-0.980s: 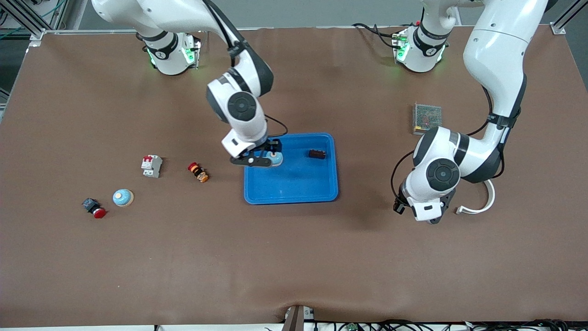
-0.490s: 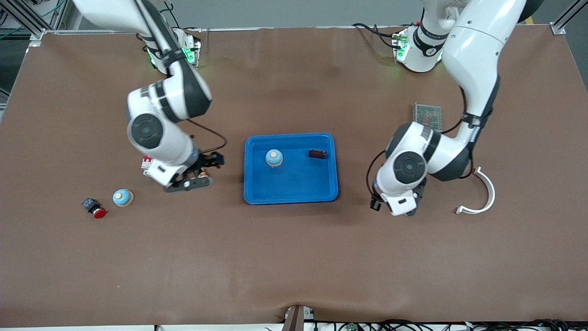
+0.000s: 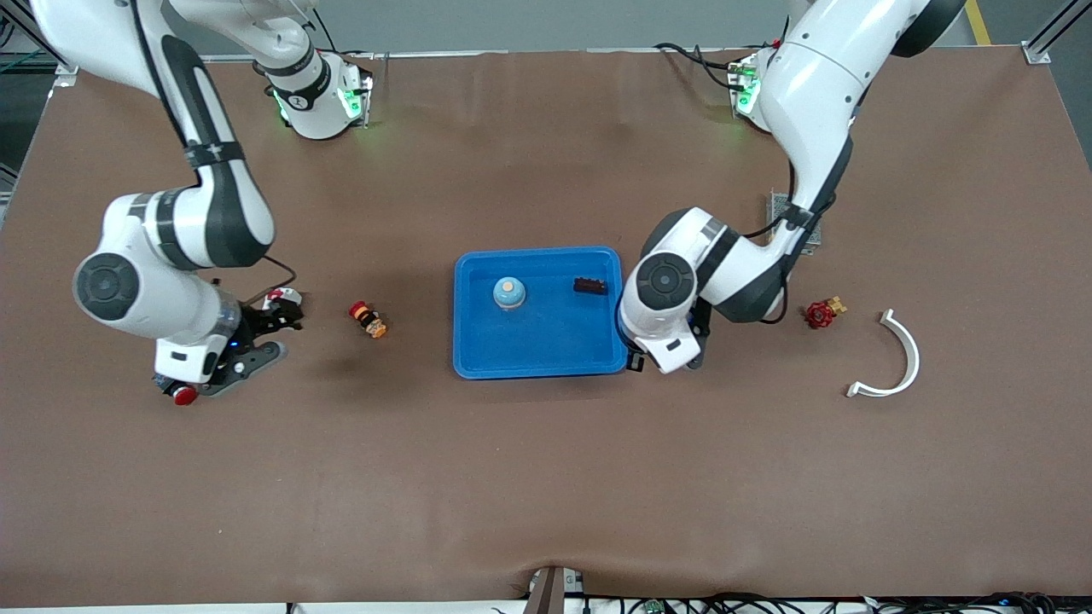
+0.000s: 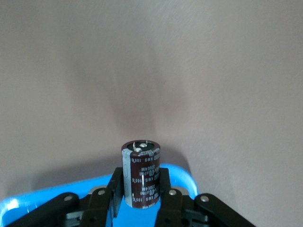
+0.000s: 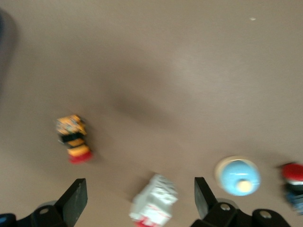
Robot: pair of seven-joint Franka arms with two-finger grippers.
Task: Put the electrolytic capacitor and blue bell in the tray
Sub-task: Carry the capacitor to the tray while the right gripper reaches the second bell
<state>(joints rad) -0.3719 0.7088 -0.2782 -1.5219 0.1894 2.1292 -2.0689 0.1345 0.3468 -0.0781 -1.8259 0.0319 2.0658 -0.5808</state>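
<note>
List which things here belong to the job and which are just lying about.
Job: tray, blue bell and dark block in it, electrolytic capacitor in the left claw.
Lying about: second blue bell, breaker, orange button, red button, red valve, white curved piece.

The right end effector [image 3: 243,345], jaws wide, is away from the tray [image 3: 539,362] and now over the breaker. The left end effector [image 3: 661,358], clamping the capacitor [image 4: 141,173], reaches the tray's corner, uncovering a red valve [image 3: 821,315].
</note>
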